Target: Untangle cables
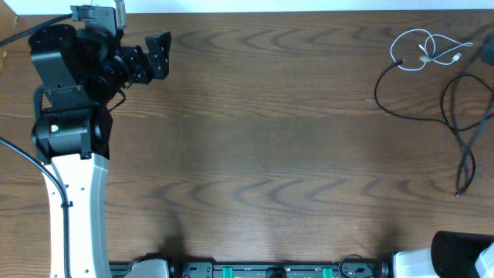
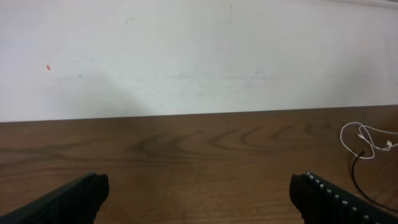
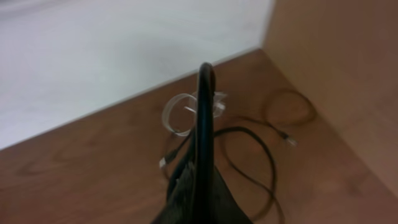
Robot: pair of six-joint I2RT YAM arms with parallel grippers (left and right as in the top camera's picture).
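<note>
1. Overhead, we find the white cable (image 1: 422, 52) bunched in small loops at the far right corner of the bench (image 1: 270, 139); the black cable (image 1: 377, 91) starts right at that bundle, one strand curving out to its left and then running rightward; further black strands make a tall loop nearer the right edge, with one plug end lying on the wood below it.
2. Where white and black meet they overlap; we cannot tell which passes over which.
3. Right wrist view: the white cable (image 3: 177, 115) shows as pale blurred loops just behind the tip of the right gripper (image 3: 205, 67); the black cable (image 3: 267, 155) sweeps in curves over the bench to the right, one small plug lying apart near a wooden side panel (image 3: 336, 62).
4. The right jaws look pressed together, seen edge-on; we cannot make out whether any cord is pinched between them.
5. Left wrist view: the white cable (image 2: 364, 140) sits far off at the right edge, with a bit of black cable (image 2: 354, 168) below it; a pale wall (image 2: 199, 56) rises behind the bench.
6. The left gripper (image 1: 160, 54) hangs over the far left corner, well apart from both cables; its jaws are spread wide and grasp nothing (image 2: 199, 182).
</note>
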